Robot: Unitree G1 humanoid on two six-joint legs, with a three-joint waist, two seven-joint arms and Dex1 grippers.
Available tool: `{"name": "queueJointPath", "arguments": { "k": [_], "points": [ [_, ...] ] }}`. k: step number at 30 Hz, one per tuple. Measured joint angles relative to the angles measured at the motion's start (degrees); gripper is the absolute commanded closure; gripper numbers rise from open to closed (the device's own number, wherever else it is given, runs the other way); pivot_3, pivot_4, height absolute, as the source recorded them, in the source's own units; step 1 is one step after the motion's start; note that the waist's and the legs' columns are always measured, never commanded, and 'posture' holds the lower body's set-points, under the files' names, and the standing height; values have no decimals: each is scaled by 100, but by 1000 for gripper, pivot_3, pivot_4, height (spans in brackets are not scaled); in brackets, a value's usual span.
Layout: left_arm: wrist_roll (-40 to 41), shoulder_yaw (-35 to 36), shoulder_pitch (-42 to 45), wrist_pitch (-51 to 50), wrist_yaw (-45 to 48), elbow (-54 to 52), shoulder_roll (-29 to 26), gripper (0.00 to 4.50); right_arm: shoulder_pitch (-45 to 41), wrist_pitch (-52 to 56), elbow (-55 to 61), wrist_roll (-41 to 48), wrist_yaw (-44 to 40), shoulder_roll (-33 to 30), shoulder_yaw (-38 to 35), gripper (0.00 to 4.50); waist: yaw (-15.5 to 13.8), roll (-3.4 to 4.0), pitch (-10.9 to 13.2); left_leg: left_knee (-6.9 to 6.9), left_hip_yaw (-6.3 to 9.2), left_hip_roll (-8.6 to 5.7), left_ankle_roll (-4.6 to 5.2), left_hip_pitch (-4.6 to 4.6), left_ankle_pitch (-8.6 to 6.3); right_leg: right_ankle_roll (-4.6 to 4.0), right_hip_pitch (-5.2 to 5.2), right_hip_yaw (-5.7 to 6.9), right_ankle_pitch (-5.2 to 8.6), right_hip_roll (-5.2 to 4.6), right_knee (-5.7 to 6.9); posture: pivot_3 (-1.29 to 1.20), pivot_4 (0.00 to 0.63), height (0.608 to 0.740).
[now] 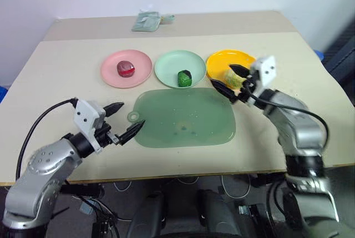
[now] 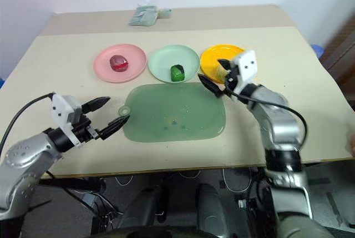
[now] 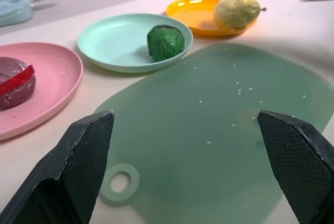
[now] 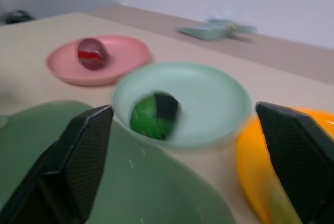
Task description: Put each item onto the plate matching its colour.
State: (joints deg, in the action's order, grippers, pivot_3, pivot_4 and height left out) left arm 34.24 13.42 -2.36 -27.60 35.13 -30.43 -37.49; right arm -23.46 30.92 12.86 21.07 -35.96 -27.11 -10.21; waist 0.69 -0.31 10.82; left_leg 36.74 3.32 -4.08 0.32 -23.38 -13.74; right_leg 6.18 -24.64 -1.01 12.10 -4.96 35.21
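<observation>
With the red item on the pink plate, green ball on mint plate and yellow swirl on the orange plate, the spread, empty right pincer sits just beside the swirl, the left pincer, also spread, well apart.

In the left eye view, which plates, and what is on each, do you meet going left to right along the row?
Pink plate with the dark red item → mint green plate with the dark green ball → orange-yellow plate with the pale yellow swirl.
</observation>
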Motion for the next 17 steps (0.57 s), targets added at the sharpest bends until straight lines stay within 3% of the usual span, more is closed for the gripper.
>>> {"name": "queueJointPath", "arguments": {
  "k": [3,9,17],
  "points": [
    [-42,-92,253,26,130,297,-17,0,664,647,1044,281,254,-290,-407,54,-12,-5,-3,1,0,0,1,-1,0,1,3,3,0,-4,-6,0,150,740],
    [-120,-215,583,38,262,592,-4,0,1809,1225,1896,575,448,-521,-840,54,-28,-8,-3,11,-1,0,4,-3,-2,1,9,5,1,-8,-10,0,150,740],
    [-117,-319,651,21,353,600,61,0,1997,1264,2180,736,669,-561,-957,54,-23,-10,-3,15,-1,2,5,-3,-2,2,11,6,1,-7,-10,0,150,740]
  ]
}}
